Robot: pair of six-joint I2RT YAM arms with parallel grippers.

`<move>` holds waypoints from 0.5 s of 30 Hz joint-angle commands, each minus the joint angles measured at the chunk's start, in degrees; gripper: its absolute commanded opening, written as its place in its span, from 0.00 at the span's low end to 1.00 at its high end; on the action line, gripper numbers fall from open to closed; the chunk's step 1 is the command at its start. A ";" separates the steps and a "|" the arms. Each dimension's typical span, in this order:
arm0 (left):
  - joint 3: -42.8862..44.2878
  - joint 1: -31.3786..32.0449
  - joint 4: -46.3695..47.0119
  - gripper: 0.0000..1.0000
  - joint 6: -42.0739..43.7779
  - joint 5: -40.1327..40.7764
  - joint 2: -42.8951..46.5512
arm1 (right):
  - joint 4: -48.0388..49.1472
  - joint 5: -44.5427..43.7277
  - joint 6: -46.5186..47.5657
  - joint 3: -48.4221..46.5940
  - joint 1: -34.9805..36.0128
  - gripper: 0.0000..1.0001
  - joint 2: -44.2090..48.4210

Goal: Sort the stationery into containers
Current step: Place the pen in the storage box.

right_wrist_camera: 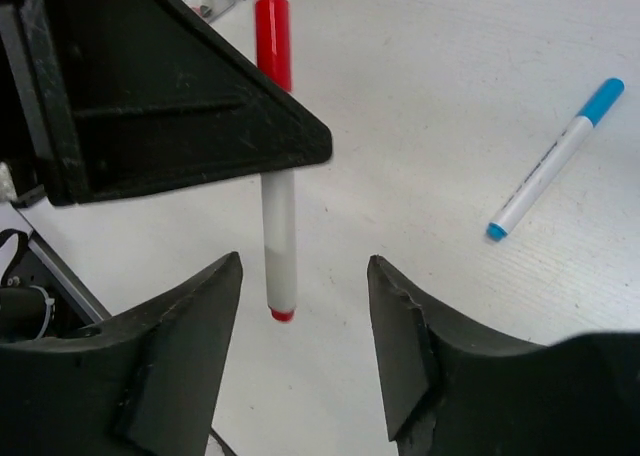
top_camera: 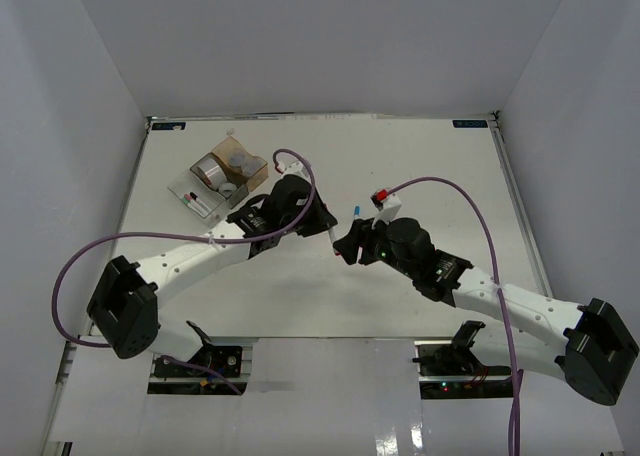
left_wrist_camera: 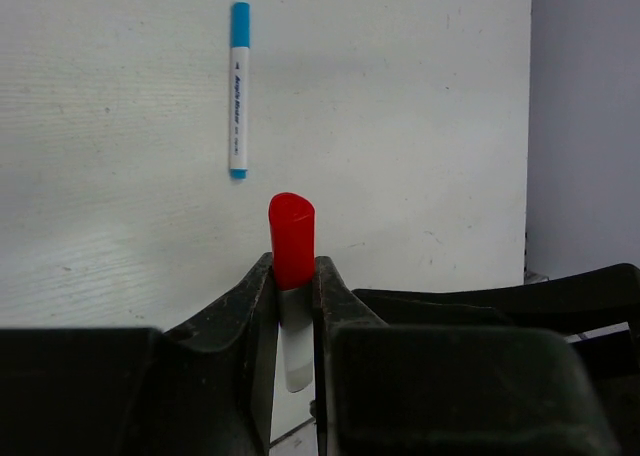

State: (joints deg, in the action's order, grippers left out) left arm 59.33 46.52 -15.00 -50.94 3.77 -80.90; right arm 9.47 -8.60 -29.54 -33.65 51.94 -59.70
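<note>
My left gripper (left_wrist_camera: 295, 266) is shut on a white marker with a red cap (left_wrist_camera: 292, 238), and the cap sticks out past the fingertips. In the right wrist view the same red marker (right_wrist_camera: 278, 216) hangs from the left gripper's black finger (right_wrist_camera: 180, 106). Its lower end sits between the spread jaws of my right gripper (right_wrist_camera: 305, 266) and touches neither. A blue-capped marker (left_wrist_camera: 239, 88) (right_wrist_camera: 555, 161) lies flat on the table just beyond both grippers (top_camera: 356, 210). The containers (top_camera: 225, 176) stand at the back left: an amber box and clear ones, with a silvery tape ring (top_camera: 210, 171) inside.
Both arms meet near the table's middle, left gripper (top_camera: 322, 226) and right gripper (top_camera: 350, 244) almost tip to tip. Purple cables loop over each arm. White walls close the table (top_camera: 410, 314) on three sides.
</note>
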 commanded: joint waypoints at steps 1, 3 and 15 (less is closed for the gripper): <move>2.11 -4.23 -3.44 0.13 2.07 1.94 1.18 | -1.30 -2.91 1.59 -0.19 0.35 0.63 1.25; 2.02 -9.05 -5.64 0.13 3.73 1.59 2.15 | -2.35 -4.40 2.38 0.25 0.26 0.77 1.96; 6.05 -40.60 -14.87 0.13 15.94 -2.18 5.06 | -8.33 -9.06 6.25 2.09 0.26 0.90 3.28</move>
State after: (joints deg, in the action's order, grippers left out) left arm 62.30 10.57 -26.68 -40.05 3.40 -77.14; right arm 2.15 -15.16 -25.02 -32.40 51.94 -57.43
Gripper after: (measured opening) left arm 0.246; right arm 0.905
